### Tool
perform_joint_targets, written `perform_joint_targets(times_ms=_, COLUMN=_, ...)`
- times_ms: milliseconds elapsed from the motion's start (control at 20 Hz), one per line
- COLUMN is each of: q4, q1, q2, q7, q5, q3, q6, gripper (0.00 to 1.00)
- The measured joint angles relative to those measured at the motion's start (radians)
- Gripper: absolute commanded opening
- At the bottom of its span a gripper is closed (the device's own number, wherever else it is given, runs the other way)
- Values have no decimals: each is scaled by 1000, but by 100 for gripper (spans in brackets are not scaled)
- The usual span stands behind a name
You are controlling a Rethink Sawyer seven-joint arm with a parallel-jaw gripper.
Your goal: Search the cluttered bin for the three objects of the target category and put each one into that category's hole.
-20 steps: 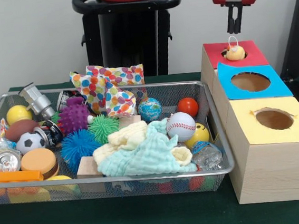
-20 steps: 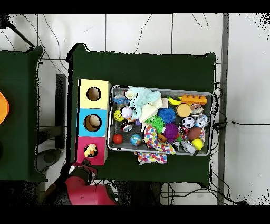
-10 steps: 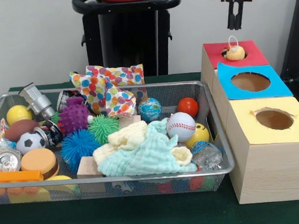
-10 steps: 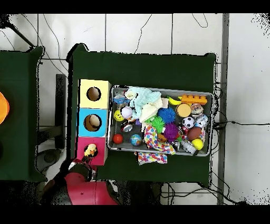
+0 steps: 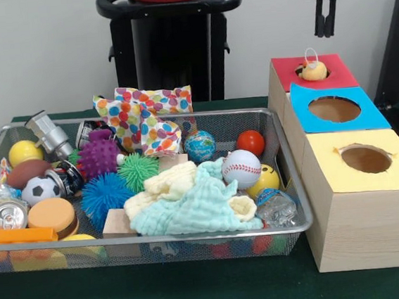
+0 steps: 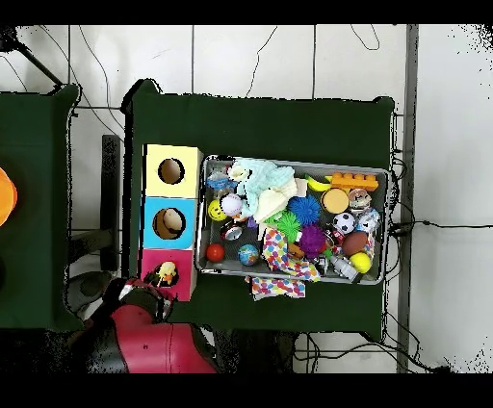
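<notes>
A small orange-brown plush toy [image 5: 313,71] with a white loop sits in the hole of the red card surround [image 5: 337,74] on the far wood-grain box; it also shows in the overhead view [image 6: 166,273]. My gripper [image 5: 327,31] hangs high above and a little right of it, closed and empty, near the picture's top edge. In the overhead view the gripper [image 6: 157,293] lies just off the red box's robot-side edge. The wire mesh bin [image 5: 159,239] holds balls, spiky balls and cloths. No striped orange toy shows among them.
Blue-surround hole [image 5: 334,109] and yellow-surround hole [image 5: 366,159] sit nearer the camera on the same row of boxes. A pale green cloth [image 5: 198,206] and a spotted cloth [image 5: 143,116] cover part of the bin. The robot pedestal [image 5: 172,46] stands behind.
The gripper has risen and drifted right in the front view, moving sideways, away from the robot's base. The plush toy stays in the hole.
</notes>
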Motion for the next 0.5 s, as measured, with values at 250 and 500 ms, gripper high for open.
perform_joint_targets(times_ms=250, q4=-27, q1=6, q2=2, q7=0, q5=3, q3=0, q6=0, gripper=0)
perform_joint_targets(times_ms=500, q4=-47, q1=6, q2=20, q7=0, q5=4, q3=0, q6=0, gripper=0)
